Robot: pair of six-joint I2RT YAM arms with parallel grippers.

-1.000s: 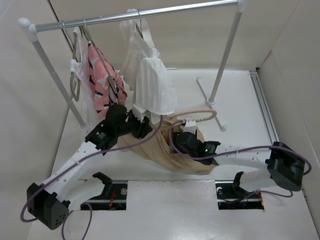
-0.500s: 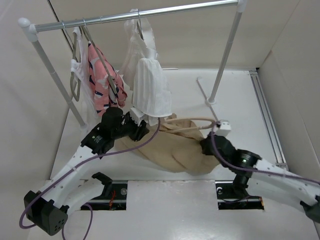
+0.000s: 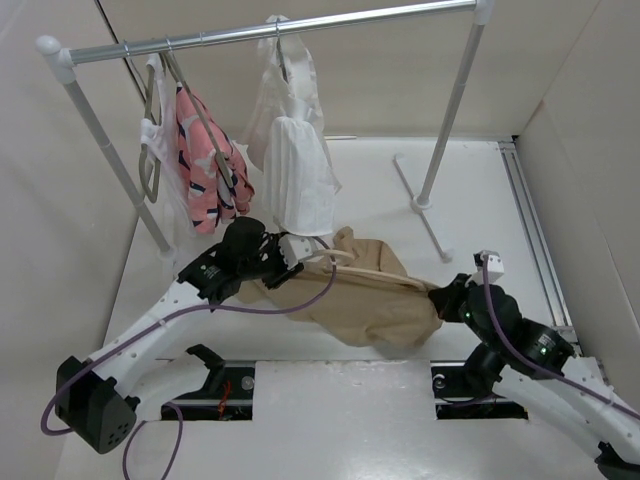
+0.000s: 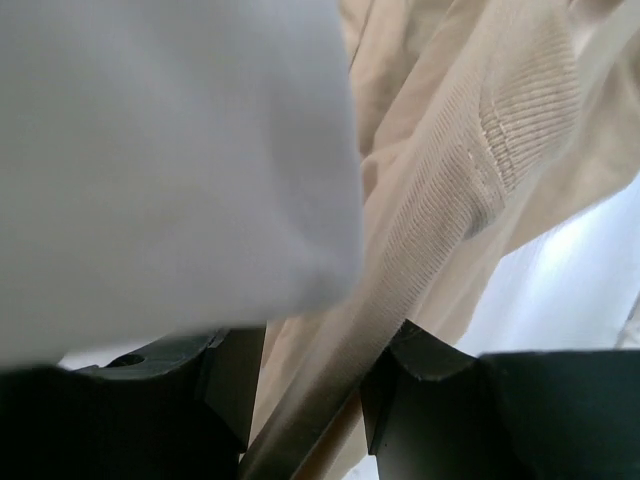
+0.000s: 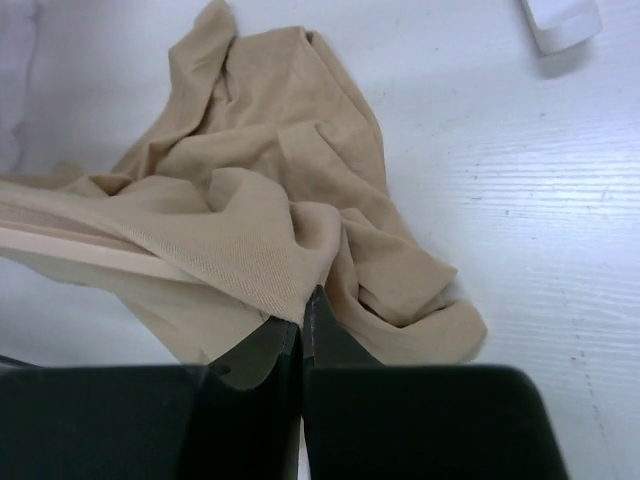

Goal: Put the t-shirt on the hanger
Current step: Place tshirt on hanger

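The tan t-shirt [image 3: 380, 305] lies bunched on the white table, partly drawn over the pale hanger [image 3: 340, 256]. My left gripper [image 3: 290, 255] is shut on the hanger's stem [image 4: 330, 380], its jaws on either side, with the shirt's ribbed collar [image 4: 500, 130] just beyond. My right gripper [image 3: 437, 300] is shut on a fold at the shirt's right end [image 5: 260, 150]; the jaws [image 5: 303, 300] pinch the cloth. One hanger arm [image 5: 80, 248] pokes out under the fabric at left. Much of the hanger shows across the shirt.
A clothes rack's rail [image 3: 270, 30] crosses the back, carrying a white ribbed top [image 3: 300, 170] and a pink patterned garment [image 3: 205, 160] on grey hangers. The white top hangs right over my left gripper [image 4: 150, 130]. The rack's right post [image 3: 450, 120] and foot [image 3: 432, 235] stand behind the shirt.
My right gripper closed on the shirt and pulled rightward and up, stretching the fabric along the hanger. The left gripper kept hold of the hanger, shifting slightly.
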